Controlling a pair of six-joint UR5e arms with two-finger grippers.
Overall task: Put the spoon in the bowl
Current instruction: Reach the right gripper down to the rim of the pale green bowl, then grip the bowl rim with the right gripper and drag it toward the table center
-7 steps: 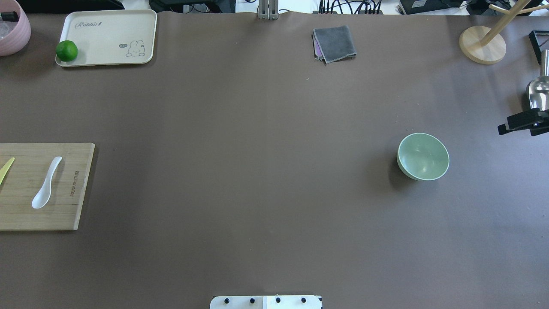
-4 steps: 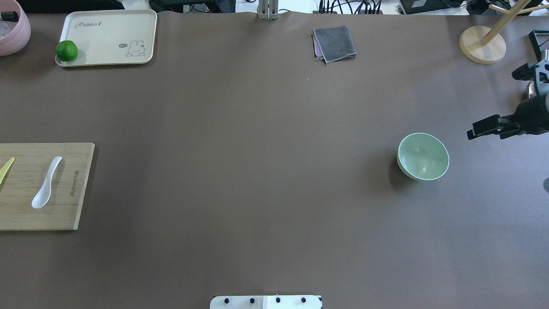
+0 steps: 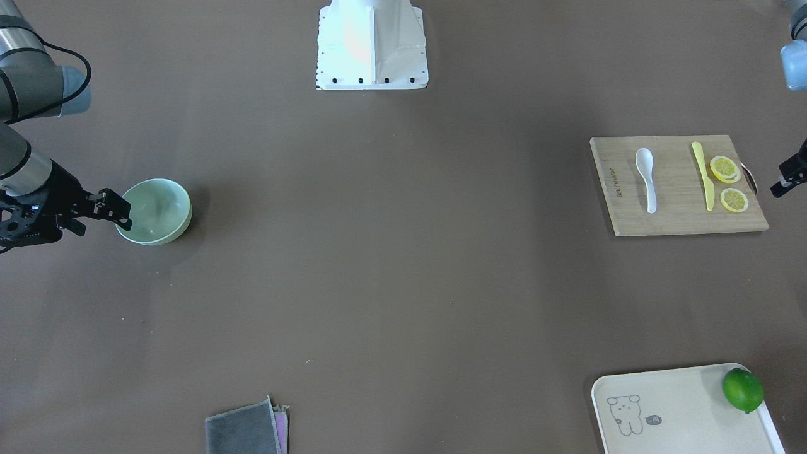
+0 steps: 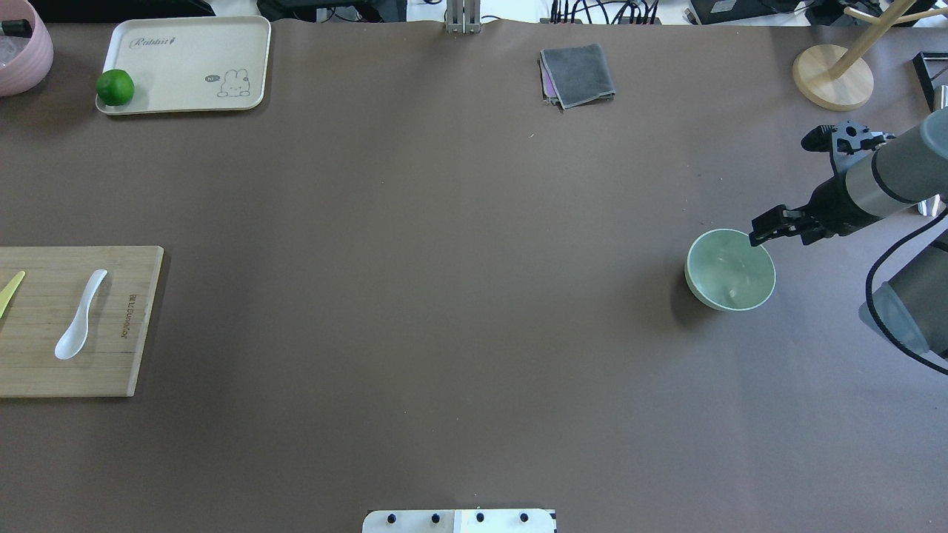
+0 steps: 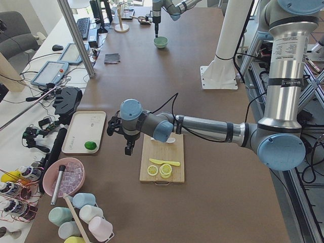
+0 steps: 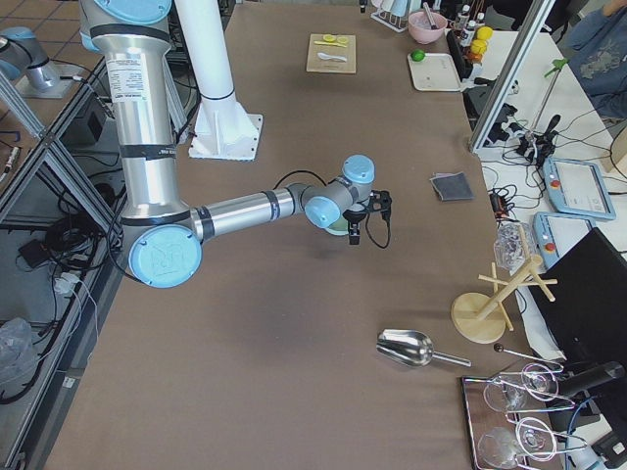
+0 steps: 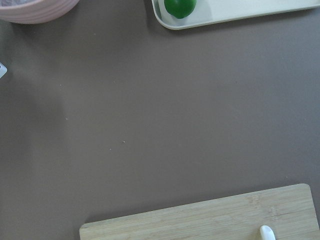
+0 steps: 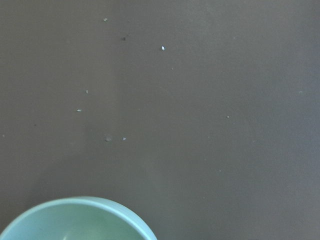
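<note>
Brown table (image 4: 444, 296); tray (image 4: 185, 52) w/ lime (image 4: 115, 87); spoon (image 4: 80, 317) on board (image 4: 44, 370); right hand (image 4: 761, 233) spread, empty, over bowl (image 4: 696, 285) rim; left hand (image 3: 782, 186): empty, open or shut can't tell.

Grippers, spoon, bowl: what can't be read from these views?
- Left gripper: cut by the front-facing view's right edge, outside the overhead; open or shut unclear.
- Right gripper: side-on near the bowl rim; finger gap unreadable.
- Spoon: left wrist view shows only its tip at the bottom edge.
- Bowl: right wrist view's bottom edge cuts all but a rim arc.
</note>
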